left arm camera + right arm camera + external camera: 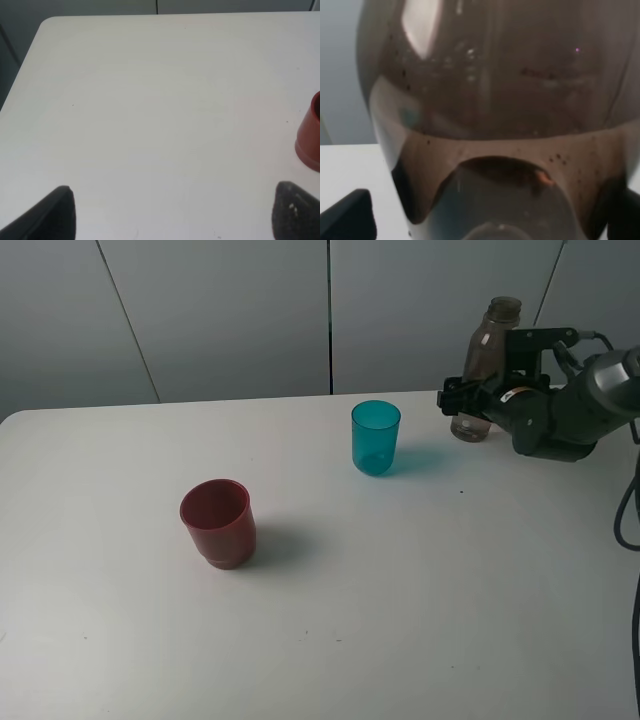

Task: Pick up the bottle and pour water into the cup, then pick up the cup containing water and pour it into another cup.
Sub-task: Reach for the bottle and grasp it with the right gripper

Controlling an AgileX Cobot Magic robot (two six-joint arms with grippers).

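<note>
The smoky grey-brown bottle (490, 350) stands upright at the table's back right with some water in it. My right gripper (466, 400) is open, its jaws on either side of the bottle's lower body. In the right wrist view the bottle (490, 100) fills the frame between the two fingertips (345, 215). The teal cup (375, 437) stands upright to the left of the bottle. The dark red cup (217, 522) stands upright nearer the front left; its edge also shows in the left wrist view (310, 135). My left gripper (172, 215) is open over bare table and is out of the exterior high view.
The white table (400, 620) ends at a grey panelled wall (230, 310) behind. A black cable (630, 510) hangs at the right edge by the right arm.
</note>
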